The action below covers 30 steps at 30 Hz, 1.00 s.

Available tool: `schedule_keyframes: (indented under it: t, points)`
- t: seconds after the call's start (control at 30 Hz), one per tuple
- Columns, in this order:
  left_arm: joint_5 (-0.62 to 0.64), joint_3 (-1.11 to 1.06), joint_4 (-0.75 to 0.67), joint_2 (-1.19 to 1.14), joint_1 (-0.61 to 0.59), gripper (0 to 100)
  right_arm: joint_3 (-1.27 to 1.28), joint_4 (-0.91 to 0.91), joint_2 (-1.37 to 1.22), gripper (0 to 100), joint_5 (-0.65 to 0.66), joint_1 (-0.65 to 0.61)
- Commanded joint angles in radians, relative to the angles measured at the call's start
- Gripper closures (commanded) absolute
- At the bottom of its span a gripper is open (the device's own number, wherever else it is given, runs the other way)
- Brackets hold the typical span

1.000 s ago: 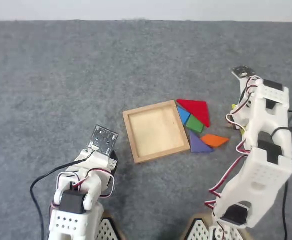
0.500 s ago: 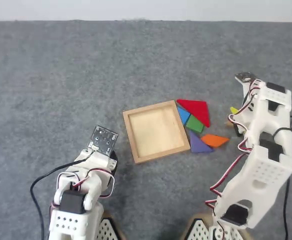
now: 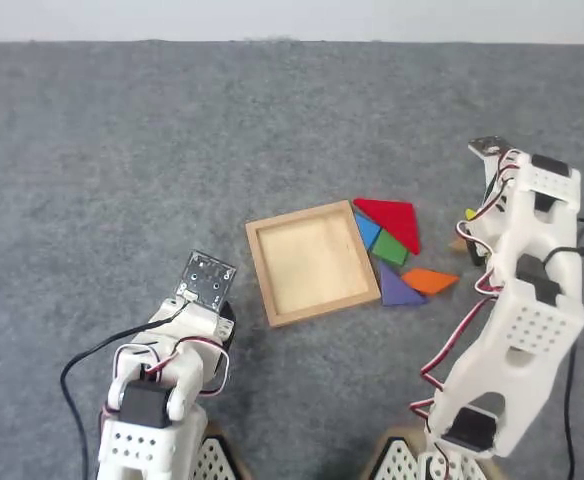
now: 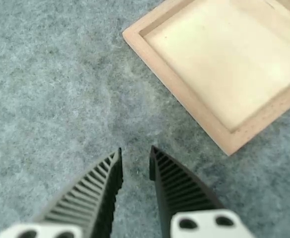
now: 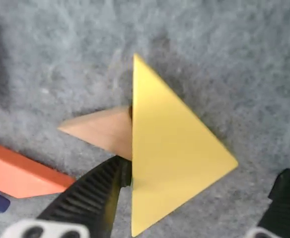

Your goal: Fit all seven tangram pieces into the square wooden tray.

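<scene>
So far: tray (image 3: 258, 268) is found unfilled.
Remaining: all pieces (image 3: 390, 248), right of centre.
Right gripper (image 5: 202, 173): spread around yellow triangle (image 5: 170, 148), ungripped.
Left gripper (image 4: 135, 153): slightly parted, empty.

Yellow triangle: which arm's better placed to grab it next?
Right, likely. The right gripper, open, straddles the yellow triangle; the left gripper hangs over carpet beside the tray, far from it.

empty wooden tray (image 3: 312, 262), tangram pieces (image 3: 390, 248) beside
</scene>
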<state>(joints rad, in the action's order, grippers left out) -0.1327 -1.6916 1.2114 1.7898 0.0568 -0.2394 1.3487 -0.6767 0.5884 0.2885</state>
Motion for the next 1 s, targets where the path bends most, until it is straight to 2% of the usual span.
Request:
schedule_keyframes:
  t: [0.0,0.17,0.23,0.63,0.83,0.97]
  points:
    - [0.012,0.007,0.005,0.002,0.0,91,-0.077,0.027,-0.056,57.7,-0.006,-0.016]
    - [0.012,0.007,0.005,0.002,0.0,91,-0.084,0.061,-0.07,69.9,-0.014,-0.016]
    - [0.012,0.007,0.005,0.002,0.0,91,-0.084,0.059,-0.068,71.4,-0.015,-0.018]
    - [0.012,0.007,0.005,0.002,0.0,91,-0.098,0.053,-0.067,71.2,-0.006,-0.018]
    - [0.012,0.007,0.005,0.002,0.0,91,-0.17,0.053,-0.077,62.8,-0.006,-0.021]
    - [0.012,0.007,0.005,0.002,0.0,91,-0.167,0.053,-0.079,62.2,0.015,-0.039]
